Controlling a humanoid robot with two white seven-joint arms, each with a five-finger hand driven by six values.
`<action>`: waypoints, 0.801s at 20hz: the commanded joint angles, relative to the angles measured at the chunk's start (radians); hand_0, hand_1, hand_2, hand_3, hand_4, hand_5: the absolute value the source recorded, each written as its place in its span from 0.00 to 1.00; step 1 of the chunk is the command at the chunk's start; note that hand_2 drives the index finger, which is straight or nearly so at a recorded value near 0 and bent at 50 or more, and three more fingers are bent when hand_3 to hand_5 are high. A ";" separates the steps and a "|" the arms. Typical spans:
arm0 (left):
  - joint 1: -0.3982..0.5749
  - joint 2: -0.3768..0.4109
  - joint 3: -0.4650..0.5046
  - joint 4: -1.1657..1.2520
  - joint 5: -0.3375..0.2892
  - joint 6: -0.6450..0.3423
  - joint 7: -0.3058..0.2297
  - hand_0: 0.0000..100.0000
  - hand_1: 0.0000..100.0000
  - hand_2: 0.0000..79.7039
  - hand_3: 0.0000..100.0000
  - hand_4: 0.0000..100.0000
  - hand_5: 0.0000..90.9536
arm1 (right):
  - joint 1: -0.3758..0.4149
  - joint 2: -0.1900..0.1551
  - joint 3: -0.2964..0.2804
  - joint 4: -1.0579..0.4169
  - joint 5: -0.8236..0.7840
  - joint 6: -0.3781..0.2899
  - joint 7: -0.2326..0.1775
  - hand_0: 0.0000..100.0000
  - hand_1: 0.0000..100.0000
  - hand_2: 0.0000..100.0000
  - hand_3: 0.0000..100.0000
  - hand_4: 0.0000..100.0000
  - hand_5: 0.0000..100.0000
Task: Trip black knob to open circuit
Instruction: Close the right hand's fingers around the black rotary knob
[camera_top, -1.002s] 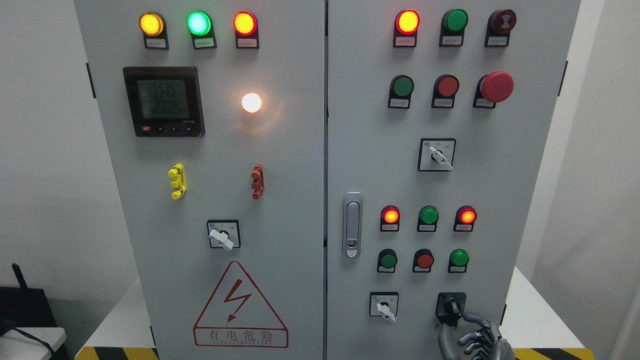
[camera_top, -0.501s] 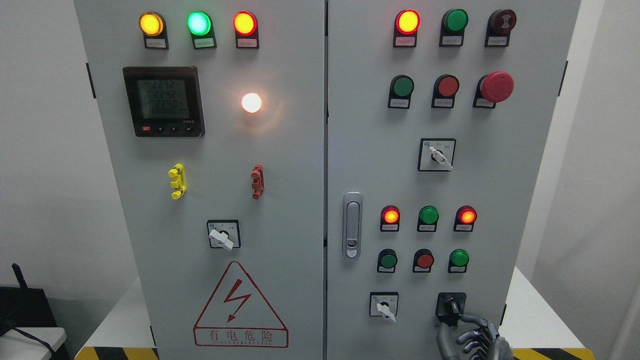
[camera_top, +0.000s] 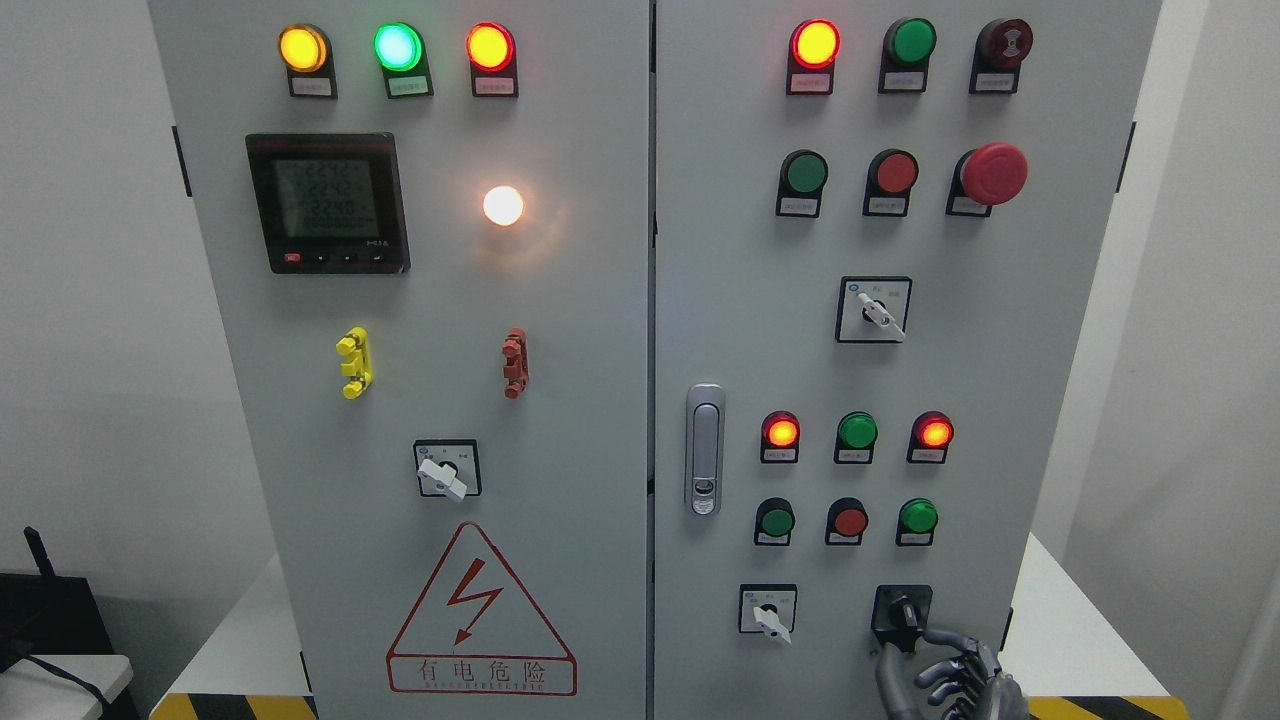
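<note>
Looks like an electrical training or test lab rather than a real plant: a tall grey metal two-door control cabinet (camera_top: 560, 420) sits on a white platform (camera_top: 1070, 630) edged with yellow-and-black hazard tape (camera_top: 215, 706), in a room with plain white walls (camera_top: 90, 300). The doors are packed with lit round indicator lamps (camera_top: 397, 46), a black digital power meter (camera_top: 328, 203), a big red mushroom emergency-stop button (camera_top: 992, 173) and a red-triangle lightning-bolt warning sticker (camera_top: 481, 612).

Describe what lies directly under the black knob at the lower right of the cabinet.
Under the black knob is the robot's right hand, its fingers curled, one fingertip reaching up beside the knob. The hand covers the panel below, so anything mounted there cannot be seen.
</note>
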 joint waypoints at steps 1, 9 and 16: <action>-0.008 0.000 0.000 0.000 -0.032 0.000 0.001 0.12 0.39 0.00 0.00 0.00 0.00 | -0.005 0.001 0.002 0.000 0.001 -0.001 -0.002 0.29 0.78 0.44 0.81 0.89 0.95; -0.008 0.000 0.000 0.000 -0.034 0.000 0.001 0.12 0.39 0.00 0.00 0.00 0.00 | -0.005 0.001 0.002 0.002 0.001 0.011 -0.002 0.32 0.79 0.45 0.81 0.89 0.95; -0.008 -0.001 0.000 0.000 -0.034 0.000 0.001 0.12 0.39 0.00 0.00 0.00 0.00 | -0.006 0.001 0.004 0.000 0.002 0.013 -0.002 0.35 0.79 0.46 0.81 0.89 0.95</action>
